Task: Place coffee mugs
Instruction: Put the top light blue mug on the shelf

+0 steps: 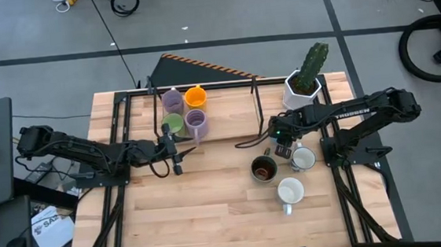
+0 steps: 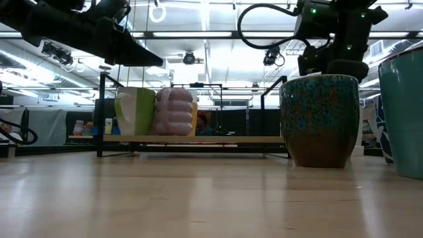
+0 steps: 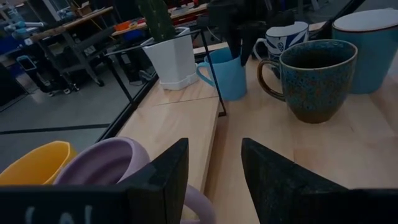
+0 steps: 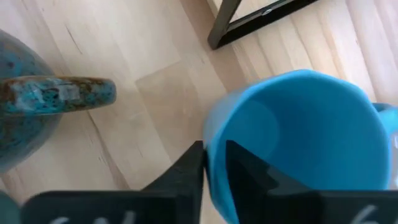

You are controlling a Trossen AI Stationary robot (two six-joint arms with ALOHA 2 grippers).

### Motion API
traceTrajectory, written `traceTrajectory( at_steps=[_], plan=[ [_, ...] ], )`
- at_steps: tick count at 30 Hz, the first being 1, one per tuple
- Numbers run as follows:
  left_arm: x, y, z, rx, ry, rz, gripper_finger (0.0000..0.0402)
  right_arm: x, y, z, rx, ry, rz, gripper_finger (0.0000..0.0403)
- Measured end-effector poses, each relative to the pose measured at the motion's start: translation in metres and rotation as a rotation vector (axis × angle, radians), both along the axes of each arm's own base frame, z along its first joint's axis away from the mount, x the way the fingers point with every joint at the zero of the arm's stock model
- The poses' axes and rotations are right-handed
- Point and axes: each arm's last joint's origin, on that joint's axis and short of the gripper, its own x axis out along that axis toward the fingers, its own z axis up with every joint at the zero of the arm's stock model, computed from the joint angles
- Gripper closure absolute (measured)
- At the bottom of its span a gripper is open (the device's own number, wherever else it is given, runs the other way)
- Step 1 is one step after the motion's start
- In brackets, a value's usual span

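Observation:
Four mugs stand on the low wooden shelf (image 1: pixel 228 115) at the far side: purple (image 1: pixel 173 101), orange (image 1: pixel 195 96), green (image 1: pixel 173 125) and a second purple (image 1: pixel 196 123). My left gripper (image 1: pixel 174 153) hovers open just in front of the green and purple mugs (image 3: pixel 106 165). My right gripper (image 1: pixel 281 140) is shut on the blue mug (image 4: pixel 298 130), which it hides in the high view. On the table near it stand a speckled teal-blue and brown mug (image 1: pixel 263 168), a white mug with a blue pattern and a teal mug with a white inside (image 1: pixel 303 159) (image 1: pixel 290 190). My right gripper holds the blue mug by its rim (image 4: pixel 208 146). One finger (image 4: pixel 249 171) is inside the mug and the other finger (image 4: pixel 186 177) outside, coming from above and pointing down. The mug stays upright (image 3: pixel 227 74); I cannot tell whether its base is on the table.
A white faceted pot with a green cactus (image 1: pixel 303 85) stands at the shelf's far right end. A black metal frame (image 1: pixel 254 97) rises around the shelf. Bare wooden table (image 1: pixel 212 211) lies toward the near edge and the left.

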Motion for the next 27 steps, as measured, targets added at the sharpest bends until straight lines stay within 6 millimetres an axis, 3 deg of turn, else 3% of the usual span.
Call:
traceTrajectory(
  at_steps=[5, 20, 27],
  plan=[
    [0.000, 0.000, 0.000, 0.000, 0.001, 0.000, 0.0246, 0.000, 0.001, 0.003, 0.019, 0.015, 0.012, 0.0382],
    [0.000, 0.000, -0.001, -0.030, 0.004, 0.004, 0.0246, 0.006, 0.007, 0.099, -0.202, 0.000, 0.052, 0.0376],
    [0.000, 0.000, -0.001, -0.033, 0.004, 0.005, 0.0246, 0.005, 0.011, 0.117, -0.116, -0.037, 0.102, 0.0376]
  ],
)
